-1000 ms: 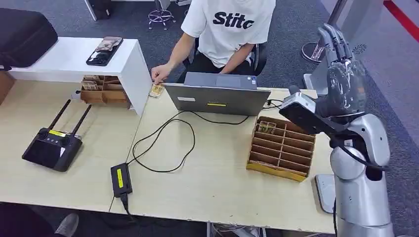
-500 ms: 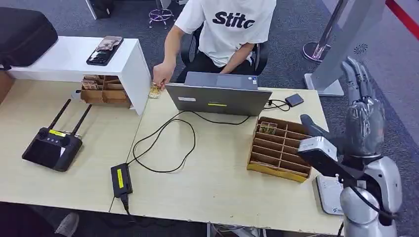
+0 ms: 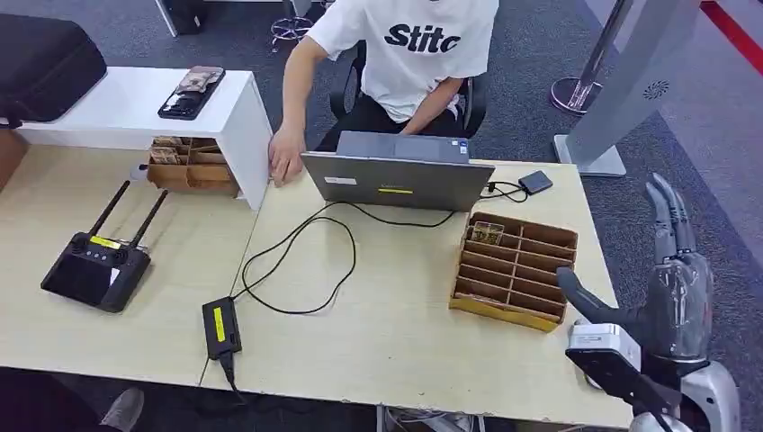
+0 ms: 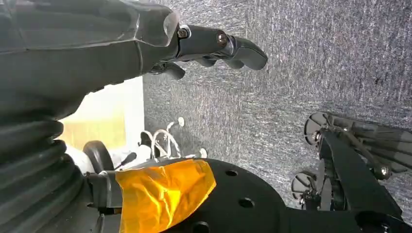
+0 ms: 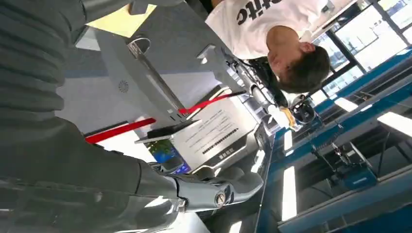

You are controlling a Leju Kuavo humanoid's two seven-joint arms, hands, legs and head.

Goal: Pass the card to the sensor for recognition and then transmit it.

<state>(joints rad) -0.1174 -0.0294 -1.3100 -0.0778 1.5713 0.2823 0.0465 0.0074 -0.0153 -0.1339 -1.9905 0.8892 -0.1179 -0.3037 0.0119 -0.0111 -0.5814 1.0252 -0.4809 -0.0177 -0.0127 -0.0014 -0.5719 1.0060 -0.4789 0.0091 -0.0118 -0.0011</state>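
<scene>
The pale wooden worktop [image 3: 378,333] carries everything: an open grey laptop [image 3: 396,178] at the far edge, in front of a seated person in a white T-shirt [image 3: 414,45], a white shelf unit [image 3: 135,108] on the left with a phone [image 3: 191,92] on top, a black remote controller with two antennas [image 3: 94,265], and a wooden divided tray [image 3: 513,268] on the right. One card [image 3: 487,233] stands in the tray's far-left compartment, and more cards sit in a small wooden box [image 3: 184,162] under the shelf; which of them is the task's card cannot be told. The person's hand [image 3: 285,164] rests on the worktop beside the shelf's corner. The right hand [image 3: 670,288] is raised off the worktop's right edge, beside the tray, its fingers [image 3: 668,211] straight and spread, thumb out, holding nothing. In the left wrist view the left hand [image 4: 97,53] hangs over grey carpet, its fingers [image 4: 228,46] open and extended, holding nothing. The pick-up is judged not yet begun. To do it well, the right hand should come over the tray, line thumb and a finger with the card's upper edge, and pinch it clear of the dividers before lifting straight up. A small black device [image 3: 535,182] by the laptop may be the sensor, though that is uncertain.
</scene>
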